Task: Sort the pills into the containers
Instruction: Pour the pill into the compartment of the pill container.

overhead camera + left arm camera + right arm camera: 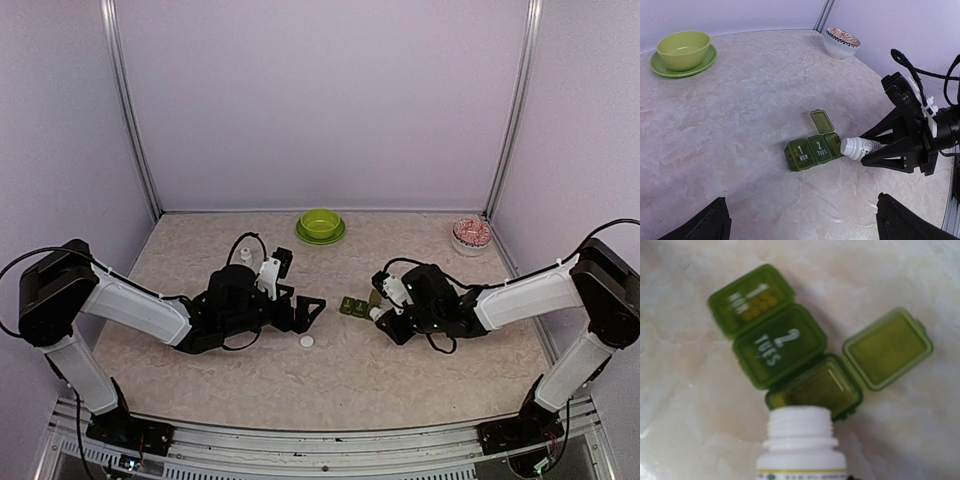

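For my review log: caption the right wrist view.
Uncapped white bottle facing the pill box, end compartment open, MON and TUES shut.

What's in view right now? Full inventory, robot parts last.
pill box: one, dark green, mid-table, third lid open
pills: count unclear, yellowish, seen through the MON lid
held bottle: one, white, uncapped, mouth at the open compartment
spare bottle: one, white, beyond the left arm
cap: one, white, on the table near the left gripper
bowl on saucer: one, lime green, far centre
patterned bowl: one, red and white, far right
table: one, beige marbled
left gripper: open, empty
right gripper: shut on held bottle
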### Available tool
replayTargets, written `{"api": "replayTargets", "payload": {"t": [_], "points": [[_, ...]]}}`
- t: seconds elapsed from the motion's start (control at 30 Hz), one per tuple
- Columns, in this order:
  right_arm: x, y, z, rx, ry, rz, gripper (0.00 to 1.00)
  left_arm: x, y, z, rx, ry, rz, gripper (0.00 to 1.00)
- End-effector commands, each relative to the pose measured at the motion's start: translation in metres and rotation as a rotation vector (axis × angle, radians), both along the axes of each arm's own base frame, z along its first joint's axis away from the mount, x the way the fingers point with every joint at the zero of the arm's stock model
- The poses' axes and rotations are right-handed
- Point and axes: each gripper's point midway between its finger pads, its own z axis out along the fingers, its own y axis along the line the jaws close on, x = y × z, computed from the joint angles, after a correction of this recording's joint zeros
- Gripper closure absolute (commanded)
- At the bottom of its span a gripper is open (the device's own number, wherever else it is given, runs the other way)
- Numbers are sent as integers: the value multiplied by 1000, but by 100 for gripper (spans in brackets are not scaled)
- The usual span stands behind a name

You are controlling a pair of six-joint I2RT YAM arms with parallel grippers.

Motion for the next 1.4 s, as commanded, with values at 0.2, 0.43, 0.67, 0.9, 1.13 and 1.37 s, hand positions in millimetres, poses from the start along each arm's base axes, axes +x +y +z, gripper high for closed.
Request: {"api": "replayTargets", "payload": {"t": [0.2, 0.43, 0.67, 0.9, 1.13, 1.37], "points": [[8, -4, 14, -5, -2, -33, 73, 1, 1, 9, -33, -12, 1, 1], [9, -4, 12, -21, 8, -36, 72, 1, 1, 8, -33, -12, 1, 1], [9, -4, 10, -30, 18, -36, 72, 1, 1, 7, -32, -9, 1, 1], [11, -3, 11, -37, 35, -34, 71, 1, 1, 7, -32, -9, 1, 1], [10, -3, 8, -49, 59, -28, 71, 1, 1, 7, -32, -9, 0, 1], [7, -3, 2, -63, 90, -20, 70, 1, 1, 6, -30, -8, 1, 1]]}}
